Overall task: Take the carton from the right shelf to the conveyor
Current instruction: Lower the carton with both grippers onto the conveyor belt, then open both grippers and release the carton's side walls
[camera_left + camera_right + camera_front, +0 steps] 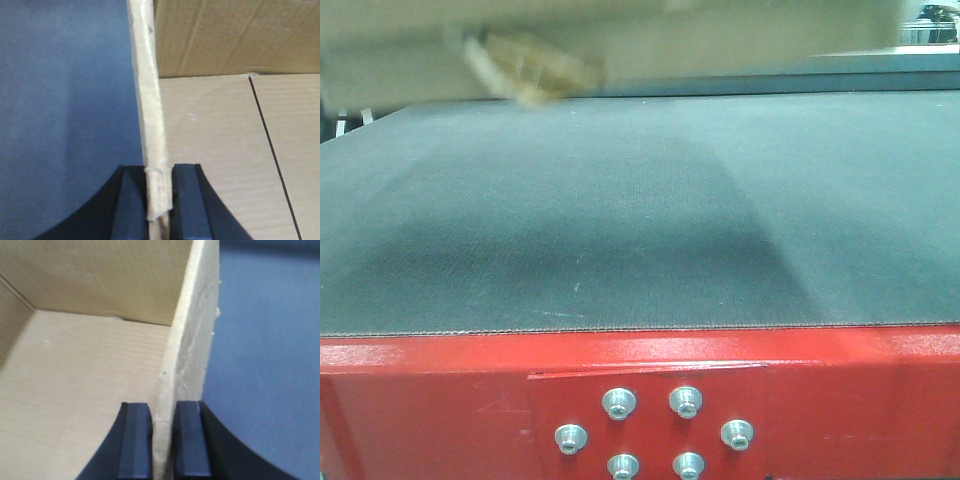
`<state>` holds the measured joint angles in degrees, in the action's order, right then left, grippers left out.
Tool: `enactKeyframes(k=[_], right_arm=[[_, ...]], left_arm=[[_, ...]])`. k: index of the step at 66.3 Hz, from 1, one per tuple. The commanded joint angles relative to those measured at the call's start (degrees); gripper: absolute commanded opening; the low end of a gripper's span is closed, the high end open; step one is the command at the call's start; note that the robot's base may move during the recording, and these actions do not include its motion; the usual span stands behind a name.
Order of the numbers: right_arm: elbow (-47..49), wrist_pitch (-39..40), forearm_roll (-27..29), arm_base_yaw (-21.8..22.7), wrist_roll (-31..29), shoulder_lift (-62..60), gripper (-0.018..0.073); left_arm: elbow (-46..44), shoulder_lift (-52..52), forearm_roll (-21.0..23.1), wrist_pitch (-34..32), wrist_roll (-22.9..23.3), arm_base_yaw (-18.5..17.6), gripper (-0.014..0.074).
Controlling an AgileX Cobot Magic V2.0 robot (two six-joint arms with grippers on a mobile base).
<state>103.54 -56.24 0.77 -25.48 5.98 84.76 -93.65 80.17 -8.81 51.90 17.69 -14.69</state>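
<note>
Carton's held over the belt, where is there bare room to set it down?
The conveyor belt is bare across its visible width, from the red frame at the near edge back to its far edge. Tight only at the carton's side walls, where the left pincer and right pincer clamp.

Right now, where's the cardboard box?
The carton is at the top of the front view, over the conveyor belt, with the left gripper and right gripper pinching its side walls.

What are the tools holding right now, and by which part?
The carton. Each tool pinches the top edge of a side wall: the left tool on one wall, the right tool on another.
</note>
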Motion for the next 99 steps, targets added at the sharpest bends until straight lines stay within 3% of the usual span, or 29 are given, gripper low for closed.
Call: enactKeyframes(k=[1, 22, 30, 38, 46, 48, 55, 65, 73, 79, 87, 91, 99], right_arm=[[0.9, 0.1, -1.3, 0.4, -0.1, 3.2, -0.0070], [0.9, 0.3, -1.3, 3.8, -0.1, 13.7, -0.0070], [0.9, 0.4, -1.5, 4.5, -0.1, 15.0, -0.0021], [0.9, 0.4, -1.5, 4.8, -0.1, 15.0, 0.0200], [0.9, -0.1, -1.8, 4.8, -0.1, 15.0, 0.0541], [0.9, -0.3, -1.8, 4.8, -0.1, 15.0, 0.0580], [1.0, -0.8, -1.8, 4.8, -0.1, 14.2, 0.0558], [1.0, -1.5, -1.8, 4.8, -0.1, 11.4, 0.0479], [1.0, -2.7, -2.5, 4.9, -0.1, 8.2, 0.0318], [1.0, -3.1, -2.6, 5.8, -0.1, 5.5, 0.0163], [0.8, -3.9, -2.6, 8.2, -0.1, 1.6, -0.0049], [0.3, -4.5, -2.6, 9.8, -0.1, 0.0, -0.0077], [-3.0, -5.1, -2.6, 12.3, -0.2, -2.7, -0.0076]], left_arm=[[-0.2, 3.1, -2.7, -3.4, -1.4, 0.9, -0.0013], [-0.2, 11.7, -5.0, -4.7, -1.4, 0.9, -0.0013], [-0.2, 13.2, -5.6, -4.7, -1.4, 0.9, -0.0002], [-0.2, 13.3, -5.6, -4.7, -1.4, 0.9, 0.0132], [-0.3, 13.3, -5.7, -4.4, -1.4, 0.9, 0.0393], [-0.3, 13.3, -5.7, -4.3, -1.4, 0.9, 0.0472], [-1.1, 12.8, -5.9, -1.7, -1.4, 0.9, 0.0624], [-3.7, 11.6, -7.2, 4.2, -2.2, 0.9, 0.0597], [-4.9, 8.8, -9.4, 8.4, -2.8, 0.9, 0.0554], [-4.9, 5.9, -11.8, 10.1, -3.8, 1.0, 0.0433], [-4.6, 1.7, -12.1, 11.7, -6.0, 2.7, 0.0125], [-3.3, -0.5, -11.5, 11.8, -7.1, 4.3, -0.0048], [3.5, -4.7, -8.8, 9.5, -8.3, 8.4, 0.0034]])
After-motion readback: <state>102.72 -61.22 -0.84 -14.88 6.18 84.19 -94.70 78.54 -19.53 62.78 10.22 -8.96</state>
